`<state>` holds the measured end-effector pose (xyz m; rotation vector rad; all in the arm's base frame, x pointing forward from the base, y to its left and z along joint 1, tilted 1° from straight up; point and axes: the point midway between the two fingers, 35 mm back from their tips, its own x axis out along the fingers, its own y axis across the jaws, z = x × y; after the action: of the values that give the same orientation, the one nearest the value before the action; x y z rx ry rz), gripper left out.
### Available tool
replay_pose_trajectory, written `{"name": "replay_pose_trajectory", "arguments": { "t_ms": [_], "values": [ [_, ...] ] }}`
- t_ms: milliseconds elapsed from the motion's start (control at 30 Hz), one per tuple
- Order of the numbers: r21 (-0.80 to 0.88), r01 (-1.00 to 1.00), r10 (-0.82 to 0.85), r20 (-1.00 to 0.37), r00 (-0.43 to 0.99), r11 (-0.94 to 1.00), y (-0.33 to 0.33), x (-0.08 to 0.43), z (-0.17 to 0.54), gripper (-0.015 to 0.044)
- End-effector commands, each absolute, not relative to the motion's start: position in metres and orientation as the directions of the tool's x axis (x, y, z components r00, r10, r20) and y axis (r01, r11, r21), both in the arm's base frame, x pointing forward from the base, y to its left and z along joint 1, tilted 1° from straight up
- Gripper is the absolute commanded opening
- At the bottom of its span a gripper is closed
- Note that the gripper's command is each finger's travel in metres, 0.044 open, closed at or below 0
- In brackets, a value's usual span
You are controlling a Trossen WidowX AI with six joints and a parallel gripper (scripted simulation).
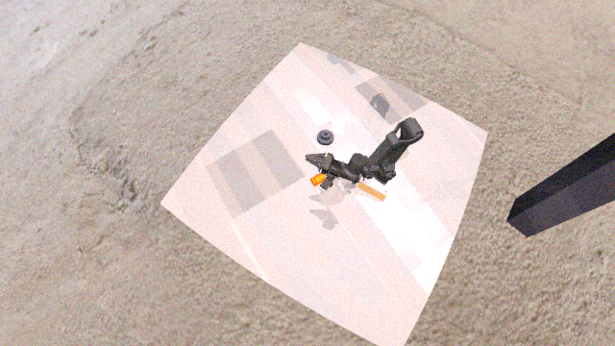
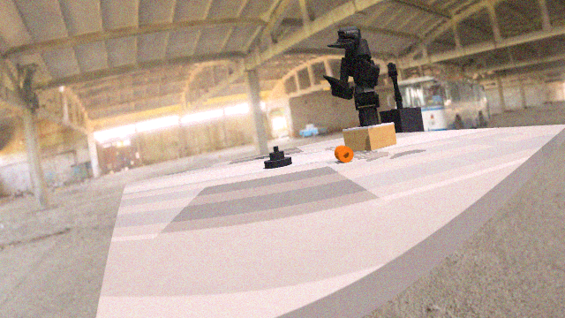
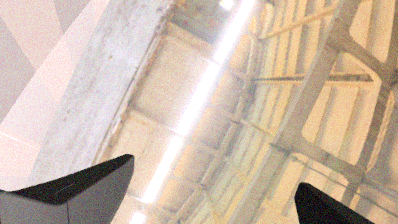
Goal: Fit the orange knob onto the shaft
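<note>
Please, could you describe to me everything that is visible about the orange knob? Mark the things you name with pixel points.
The orange knob [image 1: 318, 179] [image 2: 341, 153] is a short, bright orange cylinder, perhaps plastic. It lies on its side on the pale, patterned table top [image 1: 307, 269] [image 2: 247, 265]. One end faces the exterior camera and shows a dark hole; its flat side is too small to make out. The knob sits apart from the dark pedestal [image 1: 325, 137] [image 2: 278, 163], near the wooden-looking block [image 1: 372, 191] [image 2: 383, 136]. Nothing grips it.

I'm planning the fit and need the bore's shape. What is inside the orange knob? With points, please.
In the exterior view, the orange knob [image 1: 317, 180] [image 2: 340, 153] lies on its side, showing a dark opening in its end. Nothing is seen sticking out. The hole's depths are hidden in shadow, and its flat side can't be made out.
</note>
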<state>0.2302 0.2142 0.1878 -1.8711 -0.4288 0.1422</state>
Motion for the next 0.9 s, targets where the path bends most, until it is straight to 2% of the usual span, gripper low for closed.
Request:
{"name": "replay_pose_trajectory", "arguments": {
  "t_ms": [0, 67, 300, 400, 533, 667, 867],
  "values": [
    [-0.935, 0.215, 0.364, 0.103, 0.926, -0.281, 0.216, 0.231, 0.186, 0.0426],
    [-0.946, 0.150, 0.383, 0.030, 0.923, -0.286, 0.227, 0.241, 0.175, 0.0440],
    [-0.899, -0.324, 0.376, -0.420, 0.826, -0.293, 0.254, 0.279, 0.104, 0.0440],
    [-0.793, -0.553, 0.319, -0.609, 0.726, -0.256, 0.250, 0.284, 0.077, 0.0440],
    [-0.563, -0.815, 0.210, -0.821, 0.532, -0.137, 0.232, 0.280, 0.049, 0.0440],
    [-0.302, -0.950, 0.120, -0.943, 0.311, 0.082, 0.215, 0.271, 0.041, 0.0440],
    [-0.030, -0.953, 0.000, -1.000, 0.032, 0.300, 0.188, 0.242, 0.042, 0.0440]
  ]
}}
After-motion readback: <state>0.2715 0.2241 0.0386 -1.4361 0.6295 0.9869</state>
